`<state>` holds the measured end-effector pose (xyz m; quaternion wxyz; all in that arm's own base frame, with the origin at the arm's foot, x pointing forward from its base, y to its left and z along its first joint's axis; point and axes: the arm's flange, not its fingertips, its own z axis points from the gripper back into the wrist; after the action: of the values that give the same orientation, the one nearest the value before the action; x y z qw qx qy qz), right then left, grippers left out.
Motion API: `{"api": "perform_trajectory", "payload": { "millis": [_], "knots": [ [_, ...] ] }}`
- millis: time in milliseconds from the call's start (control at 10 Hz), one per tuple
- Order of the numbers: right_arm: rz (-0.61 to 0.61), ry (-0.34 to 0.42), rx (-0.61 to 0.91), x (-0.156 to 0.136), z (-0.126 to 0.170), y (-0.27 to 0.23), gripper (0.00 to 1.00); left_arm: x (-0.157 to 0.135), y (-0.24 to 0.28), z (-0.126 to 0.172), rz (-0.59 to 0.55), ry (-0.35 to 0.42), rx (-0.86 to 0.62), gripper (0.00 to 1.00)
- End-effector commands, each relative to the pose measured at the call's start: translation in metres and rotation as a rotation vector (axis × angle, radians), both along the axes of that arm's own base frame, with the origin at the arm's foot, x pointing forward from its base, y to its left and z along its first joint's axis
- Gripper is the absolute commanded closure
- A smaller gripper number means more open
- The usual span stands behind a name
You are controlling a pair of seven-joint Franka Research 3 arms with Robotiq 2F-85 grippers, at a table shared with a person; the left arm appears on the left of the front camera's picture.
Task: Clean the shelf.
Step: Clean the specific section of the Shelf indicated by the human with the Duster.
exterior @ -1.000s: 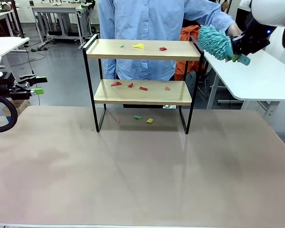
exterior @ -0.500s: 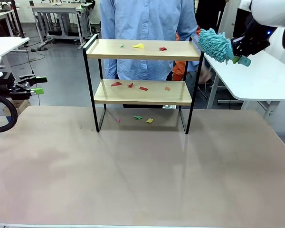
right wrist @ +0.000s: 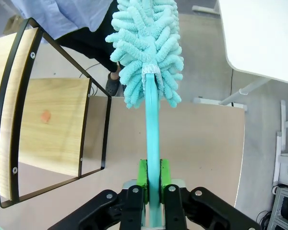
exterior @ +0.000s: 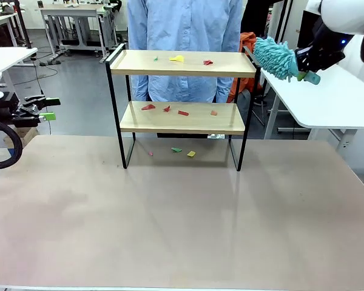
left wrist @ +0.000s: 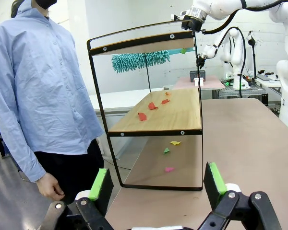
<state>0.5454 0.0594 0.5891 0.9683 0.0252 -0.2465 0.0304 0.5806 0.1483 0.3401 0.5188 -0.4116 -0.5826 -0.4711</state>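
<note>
The duster (right wrist: 146,48) is clamped in the right pincer (right wrist: 152,173); the left pincer (left wrist: 157,178) is spread apart. The shelf (exterior: 139,61) could be tipped if its rail is struck.

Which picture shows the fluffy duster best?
The right wrist view: the duster is close and nearly whole, fluffy head and handle, with the handle clamped in the right gripper. The front view shows it small, beside the shelf's right end. The left wrist view shows its head far off, behind the shelf's frame.
</note>
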Motion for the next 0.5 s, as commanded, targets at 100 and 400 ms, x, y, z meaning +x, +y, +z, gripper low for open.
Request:
{"api": "perform_trajectory", "payload": {
  "millis": [100, 400],
  "knots": [
    [0.056, 0.031, -0.045, -0.017, 0.015, -0.015, 0.87, 0.000, 0.000, 0.002, -0.004, -0.005, 0.006, 0.00],
    [0.233, 0.178, -0.186, -0.058, 0.038, -0.040, 0.87, 0.000, 0.000, 0.002, -0.004, -0.005, 0.006, 0.00]
  ]
}}
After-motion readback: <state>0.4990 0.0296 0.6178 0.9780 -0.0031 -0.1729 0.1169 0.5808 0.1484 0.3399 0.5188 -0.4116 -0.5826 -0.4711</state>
